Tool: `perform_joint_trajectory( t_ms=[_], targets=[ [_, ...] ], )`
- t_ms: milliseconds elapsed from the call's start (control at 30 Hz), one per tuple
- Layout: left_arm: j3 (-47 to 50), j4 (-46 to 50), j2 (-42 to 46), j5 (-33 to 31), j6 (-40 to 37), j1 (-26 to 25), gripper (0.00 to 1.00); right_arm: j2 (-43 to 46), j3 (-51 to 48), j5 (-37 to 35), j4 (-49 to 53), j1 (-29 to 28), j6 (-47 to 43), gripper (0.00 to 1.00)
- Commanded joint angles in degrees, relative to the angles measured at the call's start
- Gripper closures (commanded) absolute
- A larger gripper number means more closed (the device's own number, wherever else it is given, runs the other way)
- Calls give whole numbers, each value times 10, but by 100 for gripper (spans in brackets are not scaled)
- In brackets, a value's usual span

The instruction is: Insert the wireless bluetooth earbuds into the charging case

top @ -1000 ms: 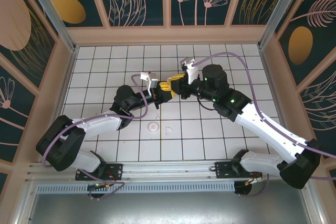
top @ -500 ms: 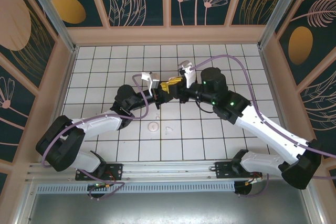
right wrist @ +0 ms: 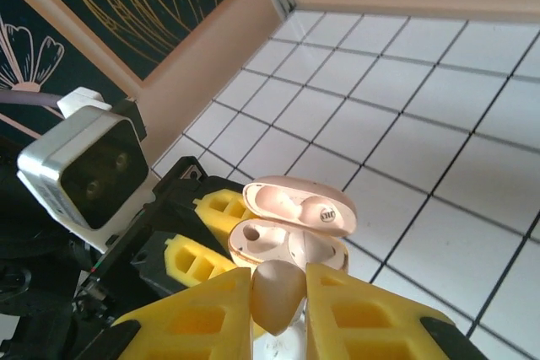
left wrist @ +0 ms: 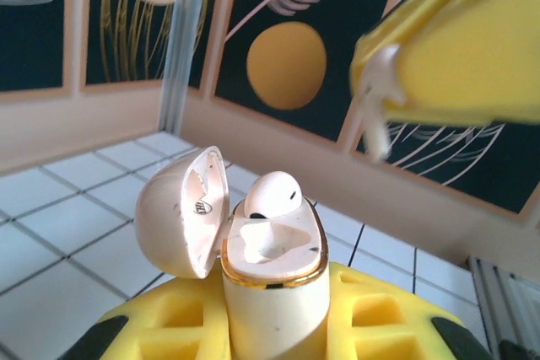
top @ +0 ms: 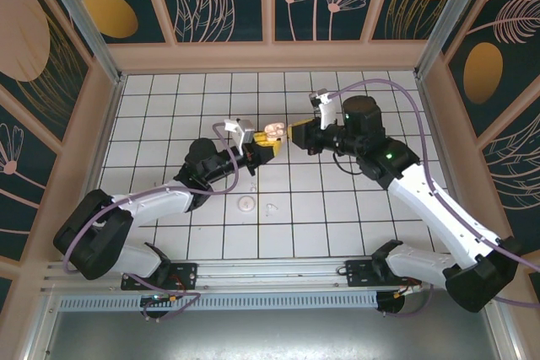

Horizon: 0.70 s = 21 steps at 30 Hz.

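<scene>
While the charging case stands upright at lower centre of the left wrist view, lid swung open to the left, a seated earbud pokes up from it, and the left pincer is clamped on its body. Low in the right wrist view, the second earbud is nipped in the right pincer, long axis running up-frame towards the empty socket. Smart play: square that axis to the socket, ease in, then let go.
</scene>
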<state>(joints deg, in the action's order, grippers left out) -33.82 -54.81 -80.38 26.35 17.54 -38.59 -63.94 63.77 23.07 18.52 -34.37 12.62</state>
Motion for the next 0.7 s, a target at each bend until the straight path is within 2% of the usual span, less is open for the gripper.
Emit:
perform_joint_trajectory(
  t_ms=[0, 233, 667],
  targets=[
    [26, 30, 27, -29, -29, 2, 89, -26, 21, 43, 95, 19, 19, 81],
    [63, 86, 76, -63, -59, 2, 89, -107, -26, 34, 202, 27, 59, 82],
    [85, 106, 111, -81, -61, 2, 89, -230, -104, -48, 256, 22, 110, 82]
  ],
)
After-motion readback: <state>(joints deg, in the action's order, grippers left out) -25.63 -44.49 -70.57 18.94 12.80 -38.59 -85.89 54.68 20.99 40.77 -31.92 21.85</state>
